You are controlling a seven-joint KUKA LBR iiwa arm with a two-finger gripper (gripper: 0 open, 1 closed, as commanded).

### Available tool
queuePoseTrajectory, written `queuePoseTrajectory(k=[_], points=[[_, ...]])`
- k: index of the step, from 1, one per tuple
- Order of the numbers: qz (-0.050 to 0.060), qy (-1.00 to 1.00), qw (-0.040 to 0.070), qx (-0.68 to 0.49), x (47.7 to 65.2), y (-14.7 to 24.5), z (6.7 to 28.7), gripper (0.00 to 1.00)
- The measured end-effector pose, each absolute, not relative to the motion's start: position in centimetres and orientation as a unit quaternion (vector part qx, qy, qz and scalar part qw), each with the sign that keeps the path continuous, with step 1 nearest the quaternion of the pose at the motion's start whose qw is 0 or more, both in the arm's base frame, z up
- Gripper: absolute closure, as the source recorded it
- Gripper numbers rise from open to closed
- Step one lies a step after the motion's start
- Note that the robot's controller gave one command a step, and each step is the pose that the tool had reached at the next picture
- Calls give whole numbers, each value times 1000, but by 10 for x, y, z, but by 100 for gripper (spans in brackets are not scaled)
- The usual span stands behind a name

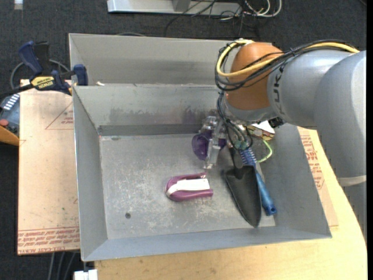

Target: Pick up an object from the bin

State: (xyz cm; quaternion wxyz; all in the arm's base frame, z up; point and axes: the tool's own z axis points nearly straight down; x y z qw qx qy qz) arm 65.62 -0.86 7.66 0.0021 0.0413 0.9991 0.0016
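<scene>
Purple-and-white block [188, 189], rounded and long like a small stapler, lies flat on the bin [131, 168] floor at lower centre of the frame, well apart from the left wall. I judge it the likeliest pick, as it is the loose thing nearest below the gripper. It looks like hard moulded plastic, so probably light and stiff. Its domed purple back seems smooth and could slip. The best hold would be across its narrow width near the middle, where the long sides run roughly parallel, not on the tapered left end.

Just above and right of it, at the frame's centre, a small purple lump [200, 147] sits against the left side of the gripper [210, 159]. Whether that lump is held or merely lies behind the tool cannot be told, nor can I tell whether the gripper is clenched or released. The gripper hangs near the block's right end, apart from it.

Further right lies a black scoop [247, 200] beside a blue-handled tool, close enough to be nudged by a wide approach.
</scene>
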Motion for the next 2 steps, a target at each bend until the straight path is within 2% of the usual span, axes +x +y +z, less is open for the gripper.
queuePoseTrajectory(k=[1,2], points=[[2,999,5,51,642,-4,176,100],[2,998,2,55,645,7,264,100]])
